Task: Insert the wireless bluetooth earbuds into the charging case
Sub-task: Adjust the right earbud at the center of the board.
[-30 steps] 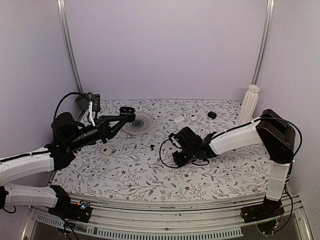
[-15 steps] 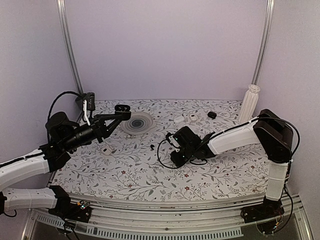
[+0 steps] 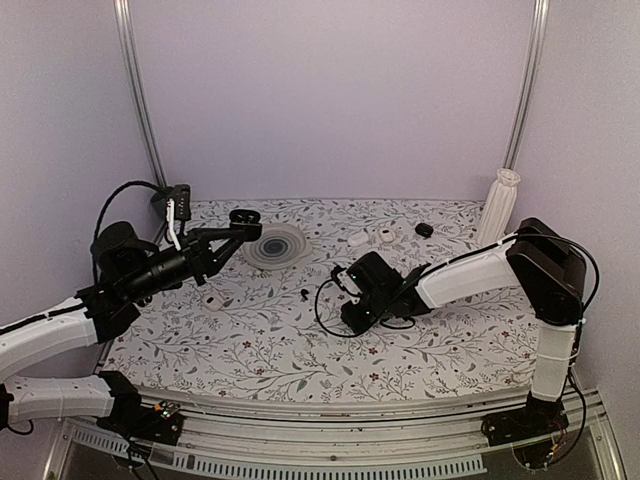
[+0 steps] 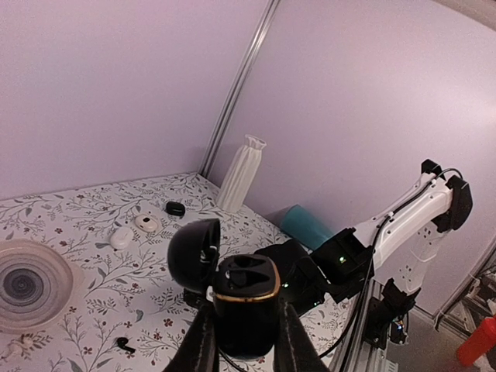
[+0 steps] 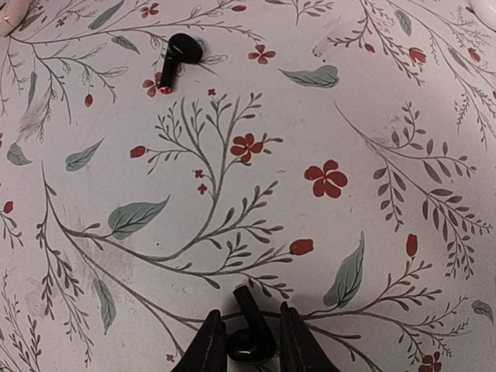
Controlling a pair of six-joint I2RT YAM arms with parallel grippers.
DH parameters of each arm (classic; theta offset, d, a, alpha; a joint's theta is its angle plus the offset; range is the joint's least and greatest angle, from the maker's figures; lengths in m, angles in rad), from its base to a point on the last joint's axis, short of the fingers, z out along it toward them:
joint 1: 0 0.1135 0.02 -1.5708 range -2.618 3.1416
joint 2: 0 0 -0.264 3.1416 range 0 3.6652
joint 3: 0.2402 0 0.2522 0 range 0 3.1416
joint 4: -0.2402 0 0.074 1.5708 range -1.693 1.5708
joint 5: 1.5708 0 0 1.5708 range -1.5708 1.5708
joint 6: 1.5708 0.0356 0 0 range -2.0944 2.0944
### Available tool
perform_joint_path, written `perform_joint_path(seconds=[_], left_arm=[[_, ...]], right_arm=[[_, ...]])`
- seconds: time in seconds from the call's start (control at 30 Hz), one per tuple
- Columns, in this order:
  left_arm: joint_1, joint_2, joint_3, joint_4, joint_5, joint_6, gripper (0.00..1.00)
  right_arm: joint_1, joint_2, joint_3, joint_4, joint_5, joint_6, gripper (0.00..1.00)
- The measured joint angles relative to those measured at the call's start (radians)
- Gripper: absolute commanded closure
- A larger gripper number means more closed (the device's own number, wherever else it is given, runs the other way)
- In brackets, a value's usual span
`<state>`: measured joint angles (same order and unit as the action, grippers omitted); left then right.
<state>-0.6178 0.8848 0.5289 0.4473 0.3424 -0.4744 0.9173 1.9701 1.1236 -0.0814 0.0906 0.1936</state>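
My left gripper (image 4: 244,341) is shut on the black charging case (image 4: 244,306), held upright above the table with its lid swung open to the left; the same case (image 3: 245,217) shows over the table's back left. One black earbud (image 5: 252,341) lies on the flowered table between the fingertips of my right gripper (image 5: 246,345). The jaws stand slightly apart around it, with a thin gap at the right finger. In the top view my right gripper (image 3: 347,318) is low at mid-table. A second earbud (image 5: 174,56) lies loose ahead of it, a dark speck (image 3: 303,293) from above.
A grey ridged dish (image 3: 277,246) sits at the back left. Two white oval cases (image 3: 357,238) (image 3: 385,236) and a small black lump (image 3: 424,230) line the back. A white pleated vase (image 3: 498,205) stands at the back right. A small white piece (image 3: 213,300) lies at the left.
The left arm drew back to the left and rose a little with the open case, then held still. The right gripper's fingers eased apart around the earbud.
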Motion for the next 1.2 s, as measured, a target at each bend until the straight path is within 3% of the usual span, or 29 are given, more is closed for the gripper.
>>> perform_joint_path(seconds=[0.37,0.63,0.9,1.2], left_arm=[[0.0,0.0,0.012,-0.008,0.0,0.011,1.0],[0.0,0.0,0.013,-0.01,0.004,0.014,1.0],[0.0,0.0,0.02,-0.02,0.008,0.018,1.0],[0.0,-0.004,0.029,-0.032,0.008,0.019,1.0]], right_arm=[[-0.011,0.001,0.002,-0.003,0.0,0.0,0.67],[-0.012,0.001,0.006,-0.008,-0.001,0.001,0.49],[-0.024,0.001,0.013,-0.016,-0.016,0.012,0.26],[-0.038,-0.003,0.016,-0.02,-0.026,0.036,0.14]])
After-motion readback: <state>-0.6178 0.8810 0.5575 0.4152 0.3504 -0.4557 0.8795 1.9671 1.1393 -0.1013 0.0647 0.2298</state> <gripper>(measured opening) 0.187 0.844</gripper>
